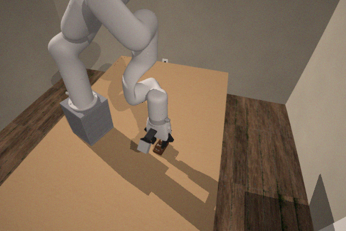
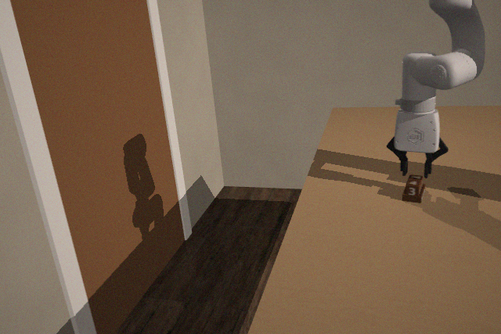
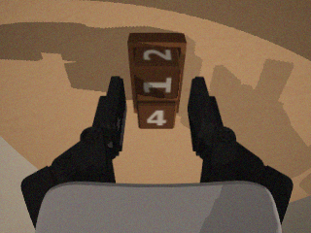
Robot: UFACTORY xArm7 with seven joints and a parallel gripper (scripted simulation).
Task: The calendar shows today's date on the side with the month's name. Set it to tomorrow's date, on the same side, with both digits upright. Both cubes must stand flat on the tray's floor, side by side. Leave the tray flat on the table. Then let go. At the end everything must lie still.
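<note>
The small brown calendar (image 1: 157, 152) (image 2: 411, 195) stands on the tan table. In the wrist view its tray (image 3: 157, 39) holds two cubes in a row. The far cube (image 3: 157, 56) shows a 2 on top and the near cube (image 3: 155, 85) shows a 1 on top. A 4 shows on the cube's near side face (image 3: 155, 118). In the exterior view an end face shows a 3. My gripper (image 1: 162, 140) (image 2: 415, 171) (image 3: 156, 92) is open, pointing straight down, with one finger on each side of the cubes and its tips just above them. The month's name is not visible.
The arm's grey pedestal (image 1: 87, 122) stands on the table to the left of the calendar. The table's right edge (image 1: 223, 127) drops to a dark wood floor (image 1: 259, 152). In the exterior view that edge (image 2: 282, 241) runs left of the calendar.
</note>
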